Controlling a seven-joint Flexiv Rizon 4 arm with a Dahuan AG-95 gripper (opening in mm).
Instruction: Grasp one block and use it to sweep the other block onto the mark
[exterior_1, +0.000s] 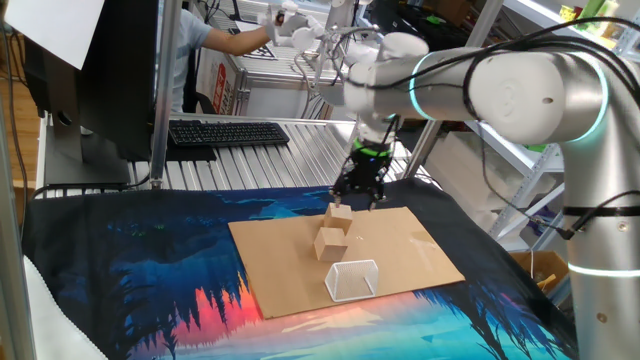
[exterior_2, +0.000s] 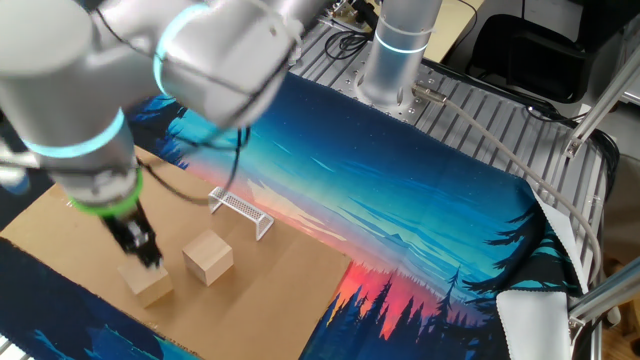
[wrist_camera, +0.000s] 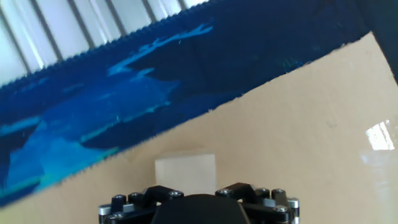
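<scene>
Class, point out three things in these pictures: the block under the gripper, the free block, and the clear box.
block under the gripper (exterior_2: 150, 284), the other fixed view, top face.
free block (exterior_2: 208, 256), the other fixed view, top face.
clear box (exterior_1: 353, 281), one fixed view, front wall.

A clear box with white edges (exterior_1: 352, 281) sits on the cardboard sheet (exterior_1: 420, 245), in front of the tool. Behind the tool lies a black keyboard (exterior_1: 228, 132).

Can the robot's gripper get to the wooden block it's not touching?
Probably yes. The gripper sits at one light wooden block, and the other wooden block stands close beside it on the brown cardboard sheet with nothing between them.
</scene>
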